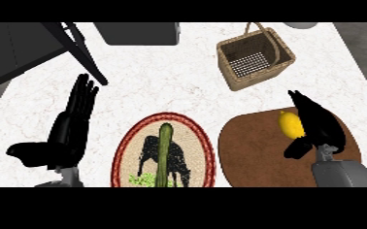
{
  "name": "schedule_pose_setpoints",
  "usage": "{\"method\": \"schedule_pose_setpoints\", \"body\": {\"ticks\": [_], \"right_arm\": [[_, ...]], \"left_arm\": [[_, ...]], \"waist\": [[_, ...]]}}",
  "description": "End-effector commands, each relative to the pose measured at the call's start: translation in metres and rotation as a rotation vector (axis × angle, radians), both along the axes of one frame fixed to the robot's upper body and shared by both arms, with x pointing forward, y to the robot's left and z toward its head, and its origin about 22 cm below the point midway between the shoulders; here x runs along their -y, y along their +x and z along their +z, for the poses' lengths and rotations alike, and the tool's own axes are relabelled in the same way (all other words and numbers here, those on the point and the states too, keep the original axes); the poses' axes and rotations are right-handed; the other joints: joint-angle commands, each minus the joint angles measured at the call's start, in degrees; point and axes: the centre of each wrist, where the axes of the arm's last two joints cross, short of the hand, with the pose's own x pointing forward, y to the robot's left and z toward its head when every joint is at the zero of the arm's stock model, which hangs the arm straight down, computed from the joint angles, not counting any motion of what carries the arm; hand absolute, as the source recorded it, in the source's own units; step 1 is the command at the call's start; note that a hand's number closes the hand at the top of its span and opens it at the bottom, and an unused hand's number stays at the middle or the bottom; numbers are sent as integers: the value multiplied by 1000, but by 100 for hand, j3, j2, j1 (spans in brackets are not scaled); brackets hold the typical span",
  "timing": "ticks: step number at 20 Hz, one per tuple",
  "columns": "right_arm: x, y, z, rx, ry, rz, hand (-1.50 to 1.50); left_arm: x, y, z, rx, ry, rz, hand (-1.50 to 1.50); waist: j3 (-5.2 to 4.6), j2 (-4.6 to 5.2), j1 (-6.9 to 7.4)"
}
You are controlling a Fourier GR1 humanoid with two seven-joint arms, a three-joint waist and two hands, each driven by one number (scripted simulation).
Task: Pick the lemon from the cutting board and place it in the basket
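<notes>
The right robot hand (pixel 312 122), fingers straight, lies beside the lemon (pixel 290 124) on the cutting board (pixel 251 145) (perhaps touching), so closing round it comes next, then the basket (pixel 255 63).

The right robot hand (pixel 315 121) touches the lemon (pixel 289 124) on the cutting board (pixel 251 145), basket (pixel 256 58) beyond.

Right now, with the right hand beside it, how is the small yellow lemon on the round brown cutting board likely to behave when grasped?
The small yellow lemon looks rounded and smooth, so it would probably roll on the flat round brown cutting board if nudged. It seems small against the right hand, so likely light. It probably keeps its shape when held.
</notes>
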Motion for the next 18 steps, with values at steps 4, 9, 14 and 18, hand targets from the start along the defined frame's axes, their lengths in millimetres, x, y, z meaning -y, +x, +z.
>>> {"method": "schedule_pose_setpoints", "body": {"ticks": [4, 9, 14, 18], "right_arm": [[-8, 4, -18, -70, -6, 64, 150], [-9, 6, -10, -84, -91, 154, 150], [-28, 4, -29, -14, -114, 172, 150], [-84, 55, -6, -29, -69, -82, 150]], "left_arm": [[0, -12, -2, -9, -13, -6, 0], [-2, -18, -14, 2, -13, 8, 0], [6, -8, 2, -6, -8, -10, 0], [9, 2, -3, -1, 0, -48, 0]], "waist": [[0, -1, 10], [-1, -2, 9], [0, -1, 10], [0, 97, 290]]}}
